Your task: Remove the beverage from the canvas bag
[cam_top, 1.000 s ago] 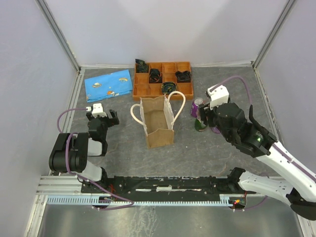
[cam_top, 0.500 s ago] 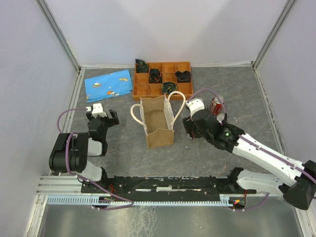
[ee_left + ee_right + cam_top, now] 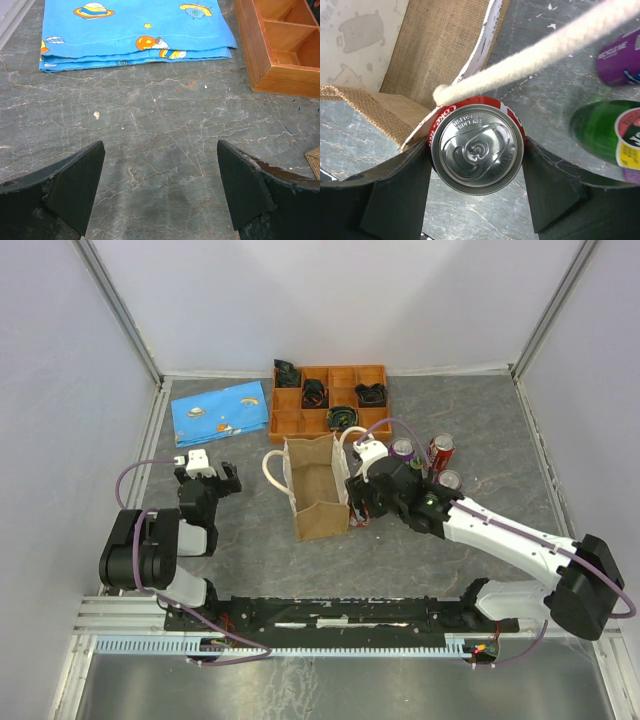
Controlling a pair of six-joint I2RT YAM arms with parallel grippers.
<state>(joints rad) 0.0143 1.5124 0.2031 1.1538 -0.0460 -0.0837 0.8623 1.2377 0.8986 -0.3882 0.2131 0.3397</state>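
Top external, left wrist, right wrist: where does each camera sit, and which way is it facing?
Top external: above and behind, looking down on the table; left arm, right arm show, canvas bag central.
Left wrist: low, facing the blue cloth and wooden tray; open left gripper shows.
Right wrist: looks down on a red Coke can clamped in the right gripper beside the bag.
Shared: top external and left wrist both show cloth and tray.

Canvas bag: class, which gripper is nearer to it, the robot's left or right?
Right. The right gripper is at the canvas bag's right edge, closed around a red can. The left gripper sits open, well off to the bag's left.
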